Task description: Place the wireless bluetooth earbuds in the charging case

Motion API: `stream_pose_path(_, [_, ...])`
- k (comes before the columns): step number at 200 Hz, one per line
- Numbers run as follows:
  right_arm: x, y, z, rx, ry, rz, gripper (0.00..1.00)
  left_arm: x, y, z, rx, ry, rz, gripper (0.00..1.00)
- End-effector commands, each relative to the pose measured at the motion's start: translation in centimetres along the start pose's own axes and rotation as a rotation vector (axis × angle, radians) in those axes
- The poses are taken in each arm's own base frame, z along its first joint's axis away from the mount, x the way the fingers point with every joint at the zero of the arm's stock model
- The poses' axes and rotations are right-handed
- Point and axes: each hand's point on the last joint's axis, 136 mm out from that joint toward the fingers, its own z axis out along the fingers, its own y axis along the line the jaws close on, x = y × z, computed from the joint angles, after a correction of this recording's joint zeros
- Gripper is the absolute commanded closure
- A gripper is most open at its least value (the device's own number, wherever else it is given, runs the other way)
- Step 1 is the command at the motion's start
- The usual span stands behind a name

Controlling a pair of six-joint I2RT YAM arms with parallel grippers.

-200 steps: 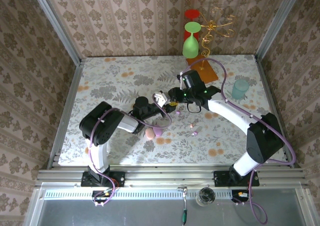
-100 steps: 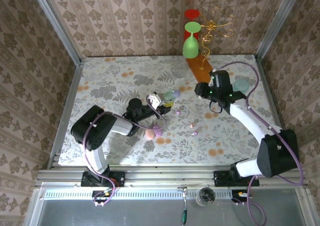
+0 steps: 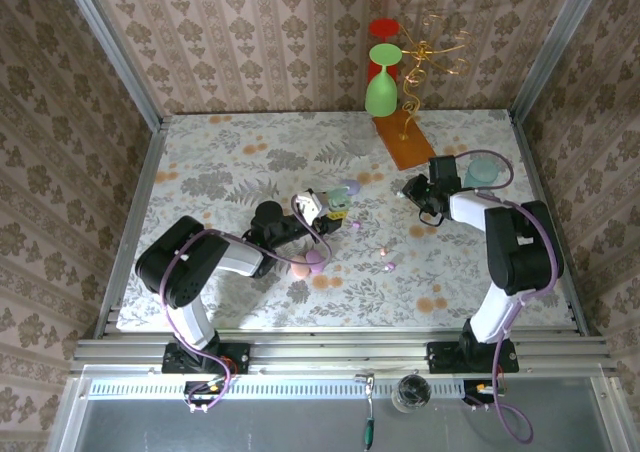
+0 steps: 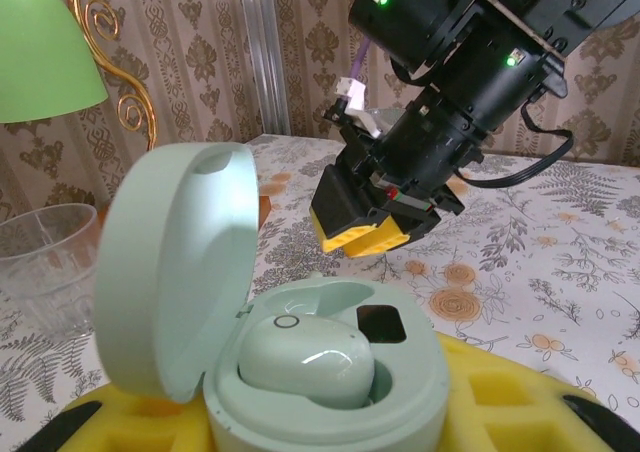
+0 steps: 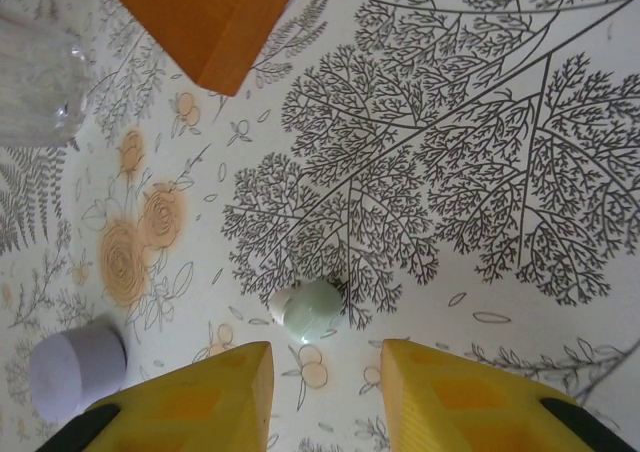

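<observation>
The left jaws are clamped on the open mint charging case, its lid tipped up and a seated earbud inside. The right jaws stand apart, holding nothing, low over the surface. A loose mint earbud lies just ahead of their gap, touching neither pad. Tiny pink-lilac nubs lie between the two arms.

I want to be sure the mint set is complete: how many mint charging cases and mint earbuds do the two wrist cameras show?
mint charging case: 1
mint earbuds: 2 (one seated in the open case, one lying loose)
Total: 3
</observation>
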Motion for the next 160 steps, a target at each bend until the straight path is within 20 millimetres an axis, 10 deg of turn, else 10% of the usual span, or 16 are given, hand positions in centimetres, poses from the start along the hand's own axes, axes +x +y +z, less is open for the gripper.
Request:
stream_pose_path(1, [-0.5, 0.9, 1.0, -0.067, -0.004, 0.07, 0.66, -1.3, -0.5, -0.3, 0.016, -0.035, 0.025, 0.78])
stream_pose_path(160, [1.0, -0.1, 4.2, -0.052, 0.158, 0.093, 0.77, -0.8, -0.6, -0.2, 0.017, -0.025, 0.026, 0.78])
